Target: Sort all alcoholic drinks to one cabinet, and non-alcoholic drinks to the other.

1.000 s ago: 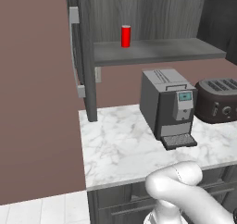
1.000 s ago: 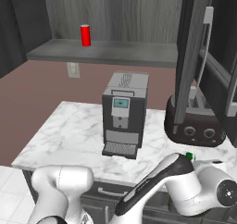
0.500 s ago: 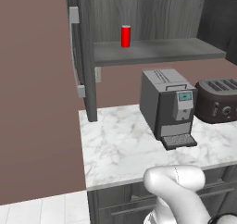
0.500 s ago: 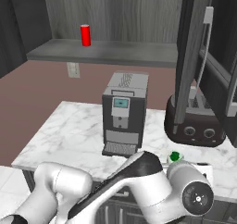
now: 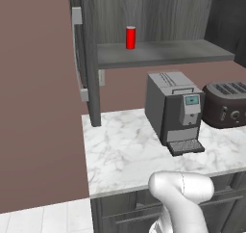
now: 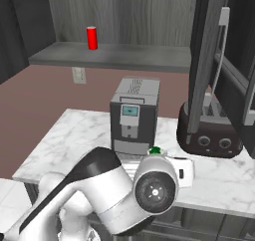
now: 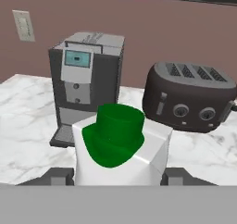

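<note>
The gripper (image 7: 118, 174) was closed on the green-and-white carton (image 7: 121, 149), one dark finger (image 7: 58, 176) on each side of its white body and the green cap (image 7: 116, 133) standing upright just above them. Beyond the gripper, the grey coffee machine (image 7: 85, 86) and the dark toaster (image 7: 190, 98) stood side by side on the marble worktop (image 7: 28, 112). Well above and beyond the gripper, the red can (image 5: 130, 37) stood upright on the shelf (image 5: 158, 54) of the open cabinet (image 5: 89, 58).
</note>
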Tool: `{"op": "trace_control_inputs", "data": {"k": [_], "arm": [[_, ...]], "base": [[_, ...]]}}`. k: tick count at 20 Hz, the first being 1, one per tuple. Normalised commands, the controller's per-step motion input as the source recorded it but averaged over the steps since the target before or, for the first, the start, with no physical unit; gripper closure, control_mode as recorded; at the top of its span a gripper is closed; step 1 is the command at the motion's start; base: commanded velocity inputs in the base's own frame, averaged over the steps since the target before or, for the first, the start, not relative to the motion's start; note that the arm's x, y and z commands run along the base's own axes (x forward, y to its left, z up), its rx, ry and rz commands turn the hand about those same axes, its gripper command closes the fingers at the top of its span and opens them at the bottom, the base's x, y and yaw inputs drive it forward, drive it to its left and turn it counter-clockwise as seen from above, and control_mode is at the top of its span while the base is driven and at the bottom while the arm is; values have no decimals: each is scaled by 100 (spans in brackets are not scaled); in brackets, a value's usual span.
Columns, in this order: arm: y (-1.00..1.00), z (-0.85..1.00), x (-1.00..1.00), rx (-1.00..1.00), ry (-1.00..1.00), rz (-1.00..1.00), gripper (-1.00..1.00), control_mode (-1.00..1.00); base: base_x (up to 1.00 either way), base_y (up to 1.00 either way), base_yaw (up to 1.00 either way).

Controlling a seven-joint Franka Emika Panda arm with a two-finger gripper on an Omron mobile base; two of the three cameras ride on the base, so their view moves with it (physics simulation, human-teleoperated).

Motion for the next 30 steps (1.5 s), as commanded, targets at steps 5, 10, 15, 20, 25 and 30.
{"op": "trace_control_inputs", "data": {"k": [5, 10, 15, 20, 25, 30], "arm": [[99, 34, -13, 0, 0, 0, 100, -100], [85, 55, 1, -1, 0, 0, 100, -100], [34, 98, 20, -4, -6, 0, 100, -100], [4, 99, 43, -2, -4, 0, 100, -100], [0, 76, 65, -1, 0, 0, 100, -100], [12, 22, 70, -4, -4, 0, 100, -100]], "base": [[0, 0, 0], [0, 0, 0], [0, 0, 0], [0, 0, 0], [0, 0, 0], [0, 0, 0]]}}
